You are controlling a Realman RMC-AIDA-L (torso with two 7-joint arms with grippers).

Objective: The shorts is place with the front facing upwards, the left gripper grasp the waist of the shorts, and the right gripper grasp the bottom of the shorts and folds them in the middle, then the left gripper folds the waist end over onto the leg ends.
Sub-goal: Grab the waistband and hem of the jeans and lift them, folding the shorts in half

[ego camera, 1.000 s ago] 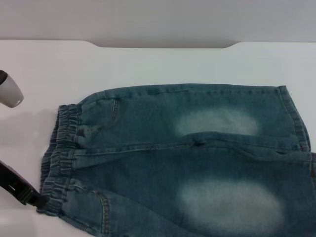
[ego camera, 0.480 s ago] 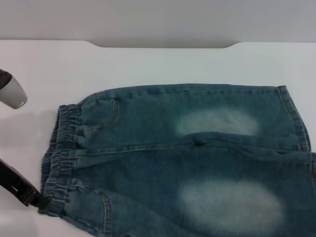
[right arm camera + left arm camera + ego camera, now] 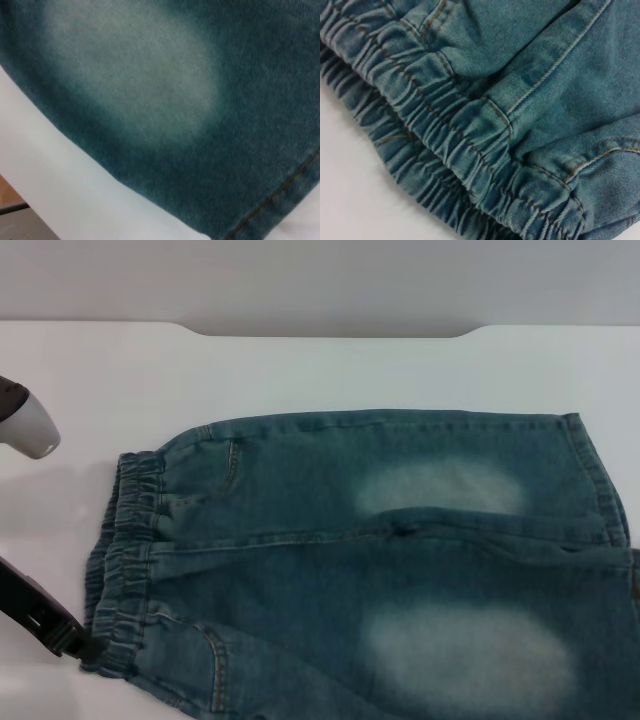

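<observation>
The shorts [image 3: 380, 560] lie flat on the table [image 3: 330, 370] — waistband [image 3: 125, 560] left, leg hems [image 3: 605, 490] right.

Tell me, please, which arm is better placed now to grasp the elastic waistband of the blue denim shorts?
Left. The black left gripper sits right at the gathered elastic waistband of the blue denim shorts; the right wrist view shows a faded patch, the leg hem and the table.

shorts [image 3: 380, 560] flat on white table [image 3: 320, 370], waistband [image 3: 125, 560] on left; left gripper [image 3: 75, 645] touching waistband's near corner, fingers unclear
</observation>
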